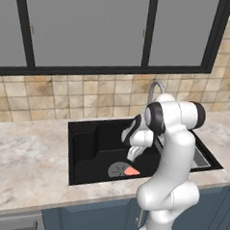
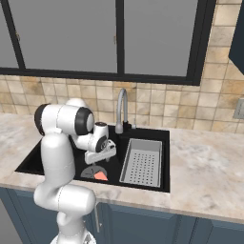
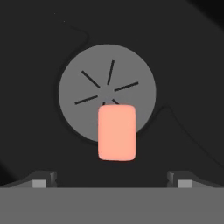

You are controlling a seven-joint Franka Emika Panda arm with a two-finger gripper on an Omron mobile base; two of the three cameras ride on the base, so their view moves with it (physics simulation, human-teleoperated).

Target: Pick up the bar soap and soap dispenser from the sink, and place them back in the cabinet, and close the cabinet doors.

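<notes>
Robot arm poised over the sink [image 1: 85, 156], which is set into a marbled surface [image 1: 27, 164] below a tiled wall and grey window panes [image 1: 88, 26]. The hand [image 3: 112, 181] hangs inside the black basin, pointing down at the floor of the sink; its two fingertips [image 3: 43, 180] stand wide apart with nothing between them, so the hand is open and empty.

The bar soap [image 3: 117, 132] lies flat on the basin floor, directly below the hand. It overlaps the near edge of the round grey drain [image 3: 83, 83] and is not yet touched. In the hand view its long axis runs up and down the picture, across the line that joins the two fingertips, so the narrow width of the bar faces the gap between them. In the left base view the bar [image 1: 132, 171] shows as an orange-pink patch just beside the drain.

A perforated grey tray [image 2: 142, 162] sits in the right part of the basin, next to the curved faucet [image 2: 121, 110].

Progress, as judged here: the task stands at its start. The soap is unlifted, the dispenser cannot be made out, and the cabinet placement and door closing both remain.
</notes>
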